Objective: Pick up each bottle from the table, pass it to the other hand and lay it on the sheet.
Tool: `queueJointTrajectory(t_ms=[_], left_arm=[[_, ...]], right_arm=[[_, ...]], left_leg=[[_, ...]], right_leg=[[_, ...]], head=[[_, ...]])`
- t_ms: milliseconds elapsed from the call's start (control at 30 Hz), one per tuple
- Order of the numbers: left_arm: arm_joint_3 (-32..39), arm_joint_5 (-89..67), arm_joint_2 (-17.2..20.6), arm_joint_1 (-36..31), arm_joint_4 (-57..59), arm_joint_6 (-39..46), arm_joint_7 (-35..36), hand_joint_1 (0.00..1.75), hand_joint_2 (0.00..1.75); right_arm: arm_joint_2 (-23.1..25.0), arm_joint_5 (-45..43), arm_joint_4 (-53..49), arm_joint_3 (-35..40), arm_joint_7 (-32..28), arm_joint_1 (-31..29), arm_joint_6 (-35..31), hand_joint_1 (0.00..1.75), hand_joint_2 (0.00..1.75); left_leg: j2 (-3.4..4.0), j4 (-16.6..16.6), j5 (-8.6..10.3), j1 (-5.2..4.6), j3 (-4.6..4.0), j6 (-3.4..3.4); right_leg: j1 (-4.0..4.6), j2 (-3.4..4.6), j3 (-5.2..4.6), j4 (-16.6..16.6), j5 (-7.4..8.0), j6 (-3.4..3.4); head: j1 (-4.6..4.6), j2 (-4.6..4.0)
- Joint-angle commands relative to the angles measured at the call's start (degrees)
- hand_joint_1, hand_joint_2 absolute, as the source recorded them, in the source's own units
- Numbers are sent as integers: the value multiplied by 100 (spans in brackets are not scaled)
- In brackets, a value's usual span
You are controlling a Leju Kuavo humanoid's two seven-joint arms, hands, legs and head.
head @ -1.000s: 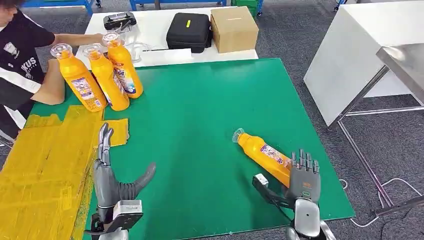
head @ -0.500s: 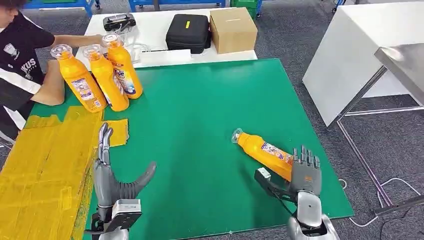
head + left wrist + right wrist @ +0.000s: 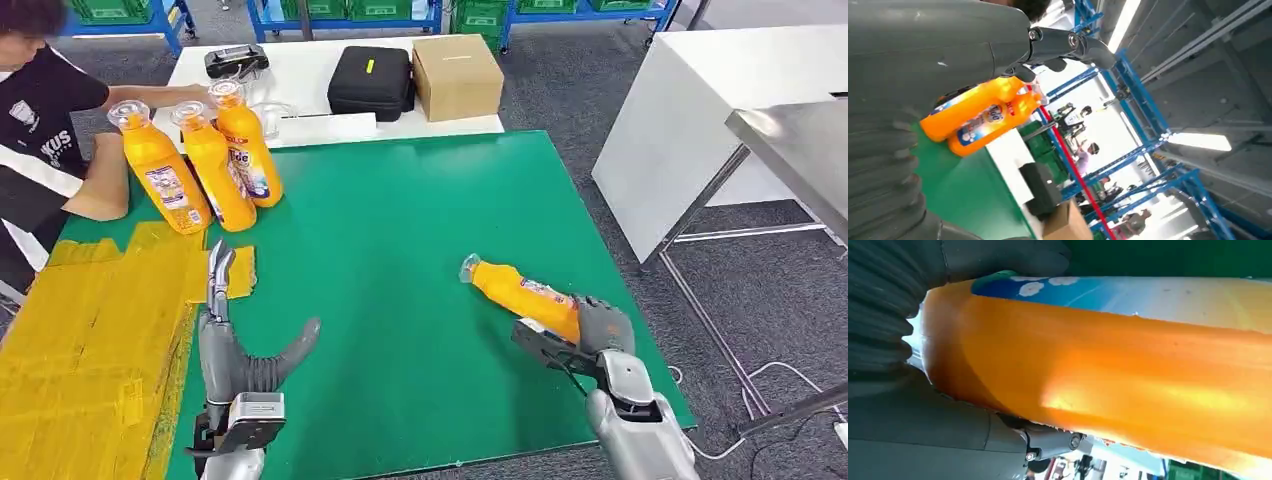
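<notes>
Now 4 bottles, 3 upright (image 3: 210, 165), 1 held (image 3: 515, 294)

An orange bottle (image 3: 520, 296) with a clear cap and a printed label is lying on its side on the green table (image 3: 400, 250), cap pointing toward the far left, its base sitting within the right hand (image 3: 590, 335). Three more upright orange bottles (image 3: 205, 160) are standing clustered at the table's far left corner, just beyond the yellow sheet (image 3: 90, 340), which is lying flat along the left side.
</notes>
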Motion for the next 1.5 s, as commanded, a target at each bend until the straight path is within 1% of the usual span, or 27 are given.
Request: queueJointTrajectory(t_ms=[33,100,133,200,233,267,300,333,433,467,500,533,567,600,633,667,700,733,767,867,1067,1133,1233,1300,1333,1400,1500], left_arm=[[-234,135,191,-306,605,6,-66,0,175],[-246,142,182,-307,588,11,-61,0,175],[-244,155,176,-299,567,9,-55,0,175],[-221,184,168,-228,438,-50,-9,0,175],[-219,172,170,-200,386,-71,9,0,175],[-219,172,170,-200,386,-71,9,0,175],[-220,166,171,-192,373,-88,19,0,175],[-218,119,170,-176,359,-162,72,0,175],[-202,-93,176,-80,233,-475,351,0,175],[-191,-104,167,-65,224,-482,354,0,175],[-191,-104,167,-65,224,-482,354,0,175],[-191,-104,167,-65,224,-482,354,0,175],[-188,-105,168,-66,225,-482,354,0,175],[-187,-105,167,-68,227,-483,354,0,175],[-186,-106,166,-70,229,-484,354,0,175],[-185,-106,166,-72,230,-484,354,0,175],[-185,-106,166,-72,230,-484,354,0,175],[-185,-106,166,-72,230,-484,354,0,175],[-185,-106,166,-72,230,-484,354,0,175],[-185,-106,166,-72,230,-484,354,0,175],[-185,-106,166,-72,230,-484,354,0,175],[-191,-154,198,-51,289,-855,573,0,175],[-199,-118,243,30,351,-1236,637,0,175],[-227,-142,255,8,393,-1378,664,0,175],[-250,-123,257,-23,426,-1486,695,0,175],[-270,-62,251,-83,463,-1640,731,0,175],[-303,3,248,-185,562,-1805,765,0,175]], right_arm=[[-95,-162,1667,186,-103,373,358,175,175],[-87,-137,1664,222,-58,349,253,175,175],[-69,-117,1615,232,-24,336,107,175,175],[45,-134,1397,175,19,285,-212,175,175],[58,-115,1329,209,78,261,-172,175,175],[58,-115,1329,209,78,261,-172,175,175],[70,-125,1273,191,91,270,-183,175,175],[155,-175,1058,68,68,307,-632,175,175],[495,-540,230,-170,-252,307,-1230,175,175],[526,-526,92,-152,-176,296,-1098,175,175],[526,-526,92,-152,-176,296,-1098,175,175],[526,-526,92,-152,-176,296,-1098,175,175],[528,-526,84,-149,-177,314,-1099,175,175],[513,-527,78,-155,-182,331,-1105,175,175],[505,-526,75,-156,-187,349,-1112,175,175],[494,-522,77,-157,-191,364,-1118,175,175],[494,-522,77,-157,-191,364,-1118,175,175],[494,-522,77,-157,-191,364,-1118,175,175],[494,-522,77,-157,-191,364,-1118,175,175],[494,-522,77,-157,-191,364,-1118,175,175],[494,-522,77,-157,-191,364,-1118,175,175],[747,-1456,-372,-281,-1244,424,-1769,175,175],[1056,-2420,-1251,-26,-2002,531,-1966,175,175],[1180,-2746,-1500,212,-2182,513,-2016,175,175],[1241,-2935,-1553,364,-2282,475,-2024,175,175],[1301,-3083,-1501,612,-2380,389,-2028,175,175],[1355,-3247,-1262,860,-2526,243,-1992,175,175]], left_leg=[[-66,55,18,46,-111,3],[-90,86,42,77,-203,2],[-47,60,20,62,-116,10],[-60,54,33,67,-145,16],[-24,42,16,48,-81,18],[-45,51,33,56,-143,27],[-52,45,48,52,-150,23],[-32,30,37,27,-92,28],[-55,9,58,10,-129,39],[-14,8,46,2,-83,50],[-25,-2,54,-9,-99,55],[-32,1,39,-15,-64,63],[-50,-8,49,-23,-86,61],[-56,-8,35,-36,-55,64],[-56,-21,40,-42,-57,59],[-47,-25,19,-65,-14,76],[-56,-16,17,-74,-43,70],[-51,1,3,-61,-36,71],[-62,-2,5,-61,-48,65],[-48,-3,-3,-38,-42,71],[-50,-2,-6,-35,-46,66],[-45,-3,-15,-20,-48,52],[-38,-4,-16,-23,-56,48],[-32,-2,-15,-34,-80,41],[-21,-1,-7,-28,-99,30],[-26,8,0,-37,-130,31],[-51,6,13,-38,-148,22]], right_leg=[[49,-58,-62,11,-24,-8],[87,-80,-116,0,-47,-1],[68,-50,-46,-17,-80,18],[72,-65,-68,-34,-73,16],[56,-42,-15,-40,-97,17],[65,-57,-64,-41,-83,16],[71,-61,-64,-52,-82,15],[51,-42,-12,-55,-105,15],[35,-52,-44,-73,-94,6],[25,-16,-12,-66,-102,0],[15,-19,-29,-63,-100,-5],[14,-17,12,-63,-109,-8],[10,-26,-10,-65,-98,-18],[6,-18,22,-68,-54,-35],[2,-13,17,-87,17,-23],[-26,-4,65,-152,268,129],[-44,-13,22,-131,297,164],[-27,-11,33,-124,277,114],[-29,-20,18,-119,269,106],[-7,-7,31,-125,267,114],[-2,-9,24,-121,264,112],[15,-5,20,-121,252,88],[11,4,9,-113,249,81],[0,13,-12,-92,246,74],[7,20,12,-87,253,81],[-1,19,-25,-57,246,73],[-4,-4,-43,-45,246,76]], head=[[2,0],[-2,0],[2,0],[2,0],[2,0],[0,0],[4,0],[2,0],[4,0],[4,0],[4,0],[4,0],[7,0],[7,0],[9,0],[-4,0],[-7,0],[2,0],[-2,0],[0,0],[-2,0],[0,0],[2,0],[2,0],[0,0],[-2,0],[-2,0]])
